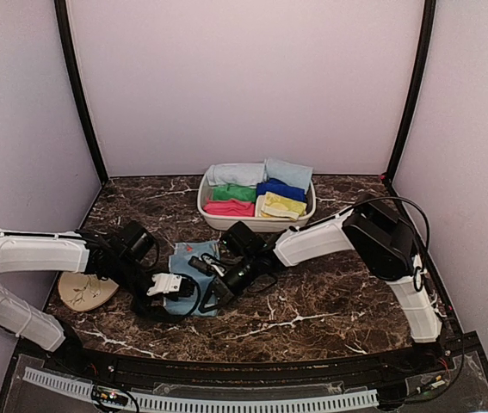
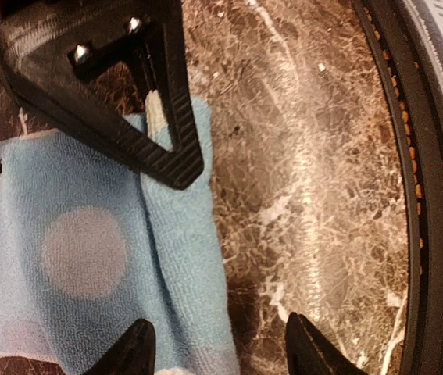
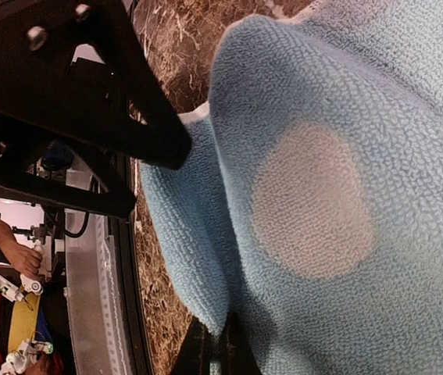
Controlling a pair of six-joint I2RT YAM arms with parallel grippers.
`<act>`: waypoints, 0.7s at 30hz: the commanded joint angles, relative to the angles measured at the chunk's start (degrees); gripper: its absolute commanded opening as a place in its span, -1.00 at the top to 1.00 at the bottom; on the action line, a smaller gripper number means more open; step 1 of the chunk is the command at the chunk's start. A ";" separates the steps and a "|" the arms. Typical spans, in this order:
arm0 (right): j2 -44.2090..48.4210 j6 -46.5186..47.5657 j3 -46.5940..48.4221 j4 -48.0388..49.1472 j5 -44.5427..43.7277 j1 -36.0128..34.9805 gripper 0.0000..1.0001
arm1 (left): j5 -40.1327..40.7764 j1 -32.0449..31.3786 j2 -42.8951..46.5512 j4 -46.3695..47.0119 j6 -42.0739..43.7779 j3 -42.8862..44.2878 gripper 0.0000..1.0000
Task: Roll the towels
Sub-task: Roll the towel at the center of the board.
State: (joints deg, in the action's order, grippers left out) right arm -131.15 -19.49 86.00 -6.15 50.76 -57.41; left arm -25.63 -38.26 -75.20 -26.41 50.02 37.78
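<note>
Top external view: spotted towel spread mid-table, just this side of the white basket, roughly square, slightly longer front to back. Left gripper down at its near-left edge, right gripper at its near-right edge, both right on the cloth, neither clearly nearer. Left wrist view: jaws parted, doubled lip of the towel lying against the left finger and running away from the jaws, bare table just beyond it. Right wrist view: jaws nearly shut, with a bulging fold of the same towel between them and close to the lens. Probable next move: turning that lip over and onward across the cloth, away from the arms, both grippers level for a straight roll. Beyond the towel's far side, only the basket, packed with rolled towels in pale blue, green, pink, dark blue and yellow; near enough to crowd a roll travelling that way. Beige plate off to the left, apart from the cloth. Likely trouble: two wrists working close together over one small towel.
</note>
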 commanded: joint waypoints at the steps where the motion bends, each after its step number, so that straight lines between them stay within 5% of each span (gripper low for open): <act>1: -0.60 -5.97 1.61 2.20 2.70 0.45 1.00 | 3.08 -0.17 -2.54 2.44 -2.23 1.50 -0.11; 7: -0.55 -7.79 1.33 3.53 1.77 0.45 1.00 | 2.30 0.02 -3.73 3.54 -6.69 1.76 0.58; 14: -0.06 -7.06 0.49 3.88 -1.03 0.54 1.00 | -2.88 1.37 -2.24 2.34 -8.41 0.74 0.47; 17: 0.50 -6.10 0.33 3.84 -2.38 0.54 0.99 | -4.77 3.71 -4.59 1.23 -9.18 2.07 0.67; 19: 1.90 -4.75 -0.90 4.30 -4.75 0.63 0.80 | -7.24 7.15 -7.57 -0.39 -9.91 3.98 0.96; 21: 4.23 -3.35 -3.70 6.22 -7.89 0.78 0.58 | -9.47 9.41 -10.91 -2.54 -10.24 5.97 1.00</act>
State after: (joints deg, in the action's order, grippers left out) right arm -130.98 -25.30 85.82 -3.18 48.58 -57.25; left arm -29.67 -32.99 -81.41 -24.51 41.30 40.01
